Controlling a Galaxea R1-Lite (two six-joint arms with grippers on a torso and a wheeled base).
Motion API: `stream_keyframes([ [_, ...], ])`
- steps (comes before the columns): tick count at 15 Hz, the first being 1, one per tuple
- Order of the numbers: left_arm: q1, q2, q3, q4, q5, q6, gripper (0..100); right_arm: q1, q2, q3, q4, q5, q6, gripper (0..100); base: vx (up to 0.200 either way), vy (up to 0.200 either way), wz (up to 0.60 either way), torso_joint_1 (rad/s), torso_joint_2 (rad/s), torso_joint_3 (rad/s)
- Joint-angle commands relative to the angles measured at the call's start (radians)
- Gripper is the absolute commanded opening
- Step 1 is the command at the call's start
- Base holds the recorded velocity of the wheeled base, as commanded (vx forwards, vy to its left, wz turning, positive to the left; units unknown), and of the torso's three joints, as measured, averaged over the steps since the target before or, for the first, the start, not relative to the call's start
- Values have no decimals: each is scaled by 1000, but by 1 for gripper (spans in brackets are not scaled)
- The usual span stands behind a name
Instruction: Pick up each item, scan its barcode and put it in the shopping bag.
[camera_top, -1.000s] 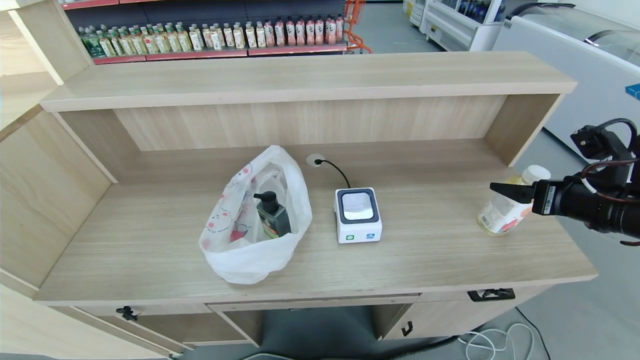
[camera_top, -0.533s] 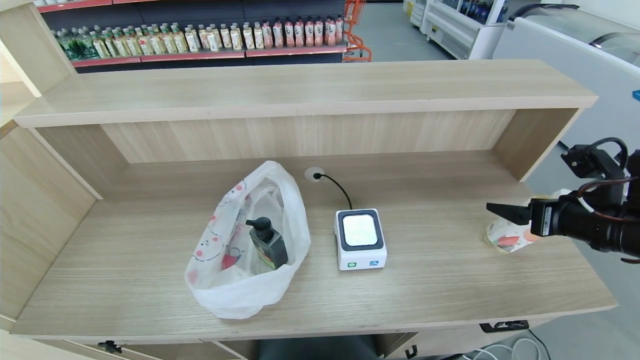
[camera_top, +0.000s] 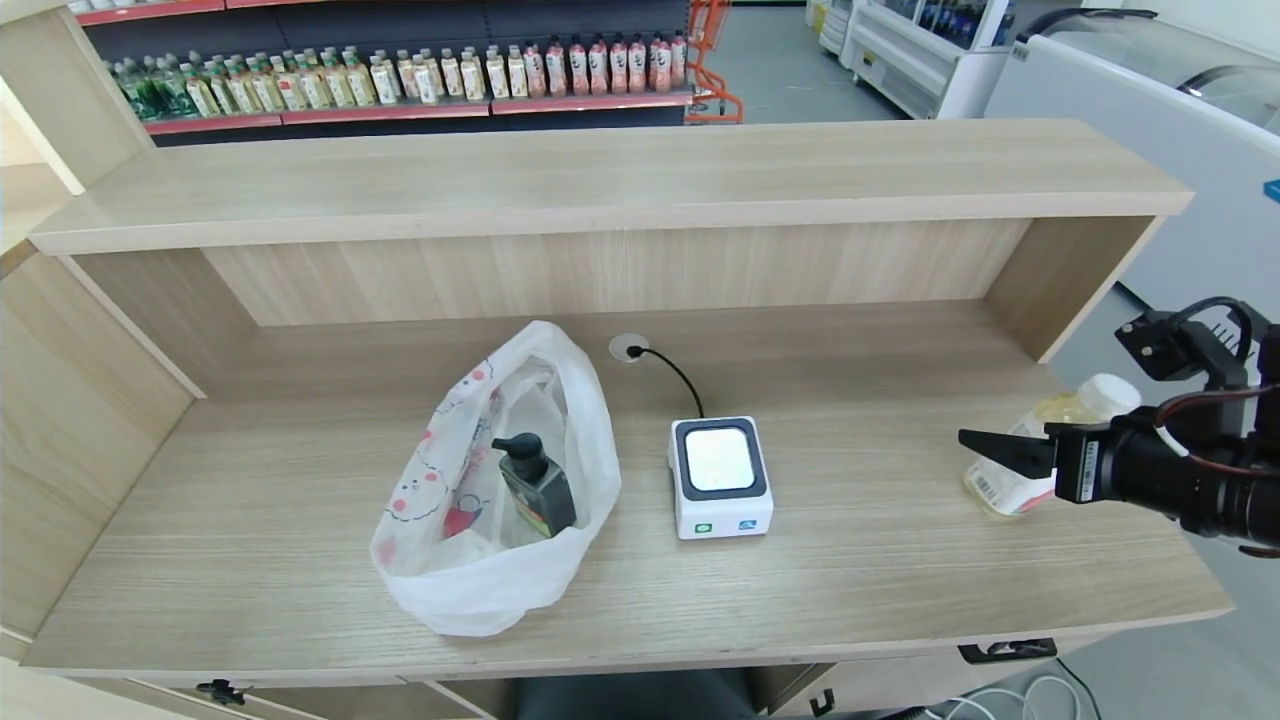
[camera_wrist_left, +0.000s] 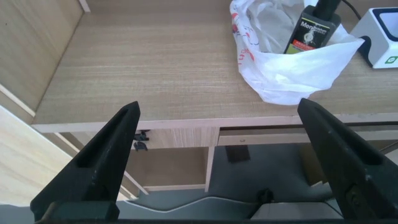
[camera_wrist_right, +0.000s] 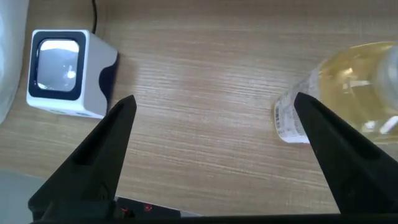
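Starting on the left: the left end effector hangs low, off the near edge of the bench, with its two fingers spread wide and nothing between them. Its wrist view looks over the bare left part of the bench top towards the bag.

Next along is the shopping bag, white plastic with red cartoon prints. It sits left of the middle with its mouth open. Inside it stands a dark pump bottle, upright with the pump head on top.

Just right of the bag, and clear of it, is the white barcode scanner, its window facing up. Its black cable runs back to a hole in the bench.

Now the far right: the drink bottle holds pale yellow liquid and has a white cap. It sits near the right end of the bench, standing upright, with the cap at the top. The right end effector is level with it, fingers wide apart and not clamped. One finger lies across the bottle's label; I can't tell whether it touches.
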Motion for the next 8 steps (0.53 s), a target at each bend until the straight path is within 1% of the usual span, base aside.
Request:
stream_keyframes([
  [1, 0, 0, 0, 0, 0, 0, 100, 16, -5, 3, 0, 1, 4, 100, 0, 0, 0, 0, 0, 0],
  [3, 0, 0, 0, 0, -1, 0, 100, 20, -29, 17, 5, 1, 5, 100, 0, 0, 0, 0, 0, 0],
  [7, 0, 0, 0, 0, -1, 0, 100, 16, -109, 133, 9, -9, 2, 100, 0, 0, 0, 0, 0, 0],
  [8, 0, 0, 0, 0, -1, 0, 100, 15, -117, 146, 11, -12, 0, 100, 0, 0, 0, 0, 0, 0],
])
